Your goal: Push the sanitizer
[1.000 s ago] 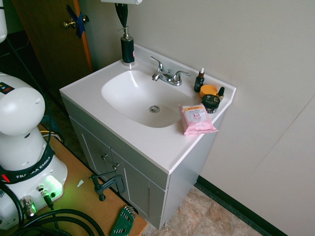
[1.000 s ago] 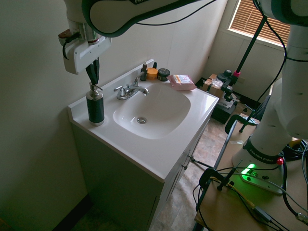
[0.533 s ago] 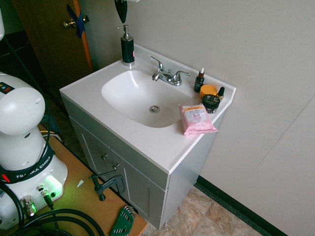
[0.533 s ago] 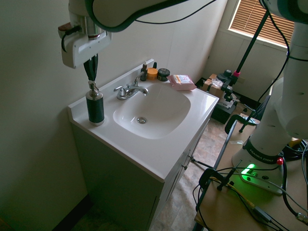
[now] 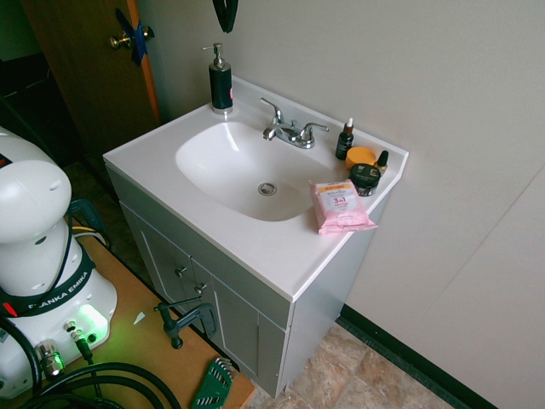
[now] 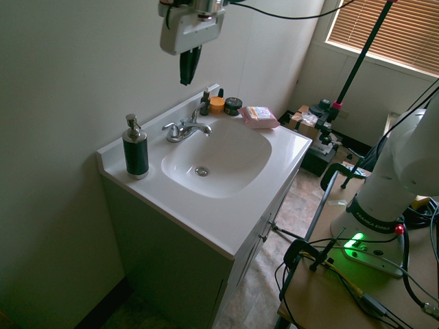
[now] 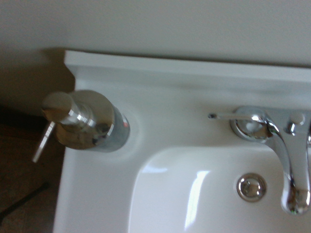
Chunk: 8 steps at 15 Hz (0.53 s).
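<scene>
The sanitizer (image 5: 220, 79), a tall black pump bottle with a silver head and a small red mark, stands upright on the back left corner of the white vanity top (image 5: 255, 239). It also shows in the second exterior view (image 6: 135, 147) and from above in the wrist view (image 7: 82, 124). My gripper (image 6: 186, 77) hangs high in the air, well above the counter and between the sanitizer and the faucet, with its dark fingers together and holding nothing. In the first exterior view only the fingertips (image 5: 226, 19) show at the top edge.
A chrome faucet (image 5: 288, 130) stands behind the basin (image 5: 247, 166). At the far right corner sit a small dropper bottle (image 5: 345, 141), an orange-lidded jar (image 5: 360, 158), a squat black jar (image 5: 365, 179) and a pink wipes pack (image 5: 341, 205). The wall runs right behind the counter.
My gripper has risen from just above the sanitizer's pump head and moved away toward the faucet side. The sanitizer stands where it was.
</scene>
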Available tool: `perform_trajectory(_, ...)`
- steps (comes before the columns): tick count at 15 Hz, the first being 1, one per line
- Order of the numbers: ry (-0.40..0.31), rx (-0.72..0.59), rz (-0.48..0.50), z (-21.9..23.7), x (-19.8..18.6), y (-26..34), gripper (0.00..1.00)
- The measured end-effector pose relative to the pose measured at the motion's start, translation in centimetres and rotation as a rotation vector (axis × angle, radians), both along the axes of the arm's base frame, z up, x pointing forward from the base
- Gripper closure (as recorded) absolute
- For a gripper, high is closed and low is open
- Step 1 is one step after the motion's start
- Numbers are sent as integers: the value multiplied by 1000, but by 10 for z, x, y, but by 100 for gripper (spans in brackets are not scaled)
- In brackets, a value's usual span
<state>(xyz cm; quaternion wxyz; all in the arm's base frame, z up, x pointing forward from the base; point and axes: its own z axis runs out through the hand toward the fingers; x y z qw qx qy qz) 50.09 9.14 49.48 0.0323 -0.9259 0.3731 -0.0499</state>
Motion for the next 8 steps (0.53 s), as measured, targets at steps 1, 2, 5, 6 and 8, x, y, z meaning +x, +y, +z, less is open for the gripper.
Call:
perform_trajectory(1, 12, 5, -5, -10, -15, -6, 0)
perform_trajectory(2, 20, 9, -9, -22, -30, -12, 0)
perform_trajectory(5, 44, 21, -12, -55, -72, -27, 0)
perform_trajectory(6, 44, 26, -16, -58, -80, -31, 0)
perform_trajectory(8, 42, 36, -25, -60, -90, -38, 0)
